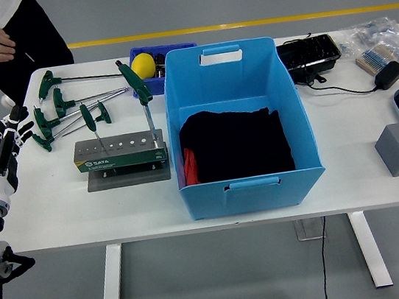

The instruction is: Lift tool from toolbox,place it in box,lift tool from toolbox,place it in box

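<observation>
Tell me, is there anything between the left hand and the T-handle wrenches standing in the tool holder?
Yes, partly. Loose green T-handle wrenches lie on the white table between the left hand and the tool holder. Two wrenches stand in it. Above the loose ones, nothing visible blocks the way.

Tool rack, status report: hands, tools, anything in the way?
Left hand open at table's left edge, empty. Two wrenches upright in rack, others loose behind it. Blue box right of rack. Path clear.
</observation>
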Tool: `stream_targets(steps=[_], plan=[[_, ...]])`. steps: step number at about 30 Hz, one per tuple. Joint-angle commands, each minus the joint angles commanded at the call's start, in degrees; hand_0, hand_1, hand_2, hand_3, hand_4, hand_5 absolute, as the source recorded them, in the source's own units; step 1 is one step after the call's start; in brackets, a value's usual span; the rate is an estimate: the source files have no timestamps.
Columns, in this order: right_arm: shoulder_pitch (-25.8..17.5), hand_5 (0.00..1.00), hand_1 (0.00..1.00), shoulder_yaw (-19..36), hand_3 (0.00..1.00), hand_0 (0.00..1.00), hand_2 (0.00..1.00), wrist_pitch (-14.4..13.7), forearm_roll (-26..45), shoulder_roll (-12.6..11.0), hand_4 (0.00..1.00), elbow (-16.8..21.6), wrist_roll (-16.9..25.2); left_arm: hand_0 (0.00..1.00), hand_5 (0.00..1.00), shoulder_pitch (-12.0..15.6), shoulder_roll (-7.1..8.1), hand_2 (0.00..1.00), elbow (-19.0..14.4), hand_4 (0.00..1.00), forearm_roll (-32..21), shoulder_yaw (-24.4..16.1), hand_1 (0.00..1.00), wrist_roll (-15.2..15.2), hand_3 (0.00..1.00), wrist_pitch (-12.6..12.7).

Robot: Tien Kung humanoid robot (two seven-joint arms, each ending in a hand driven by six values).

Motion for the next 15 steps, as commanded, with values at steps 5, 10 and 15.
stream_targets(steps=[5, 10, 15], plan=[[0.02, 0.698, 0.591, 0.0, 0.574, 0.618, 0.678, -0.02, 0.03, -0.01, 0.836, 0.0, 0.01, 0.911, 0.998, 0.0, -0.03, 0.934, 0.09, 0.998, -1.2, -0.08, 0.892, -0.21, 0.82, -0.64], [0.08, 0.699, 0.591, -0.01, 0.574, 0.618, 0.678, -0.03, 0.05, -0.04, 0.837, 0.0, 0.03, 0.918, 0.998, -0.05, -0.04, 0.977, 0.22, 0.998, -2.22, -0.01, 0.926, -0.59, 0.85, -1.08], [0.13, 0.698, 0.591, -0.07, 0.575, 0.62, 0.678, -0.06, 0.25, -0.03, 0.838, 0.0, 0.07, 0.935, 0.998, -0.11, -0.06, 0.998, 0.29, 0.998, -3.04, 0.02, 0.985, -1.21, 0.876, -0.92]])
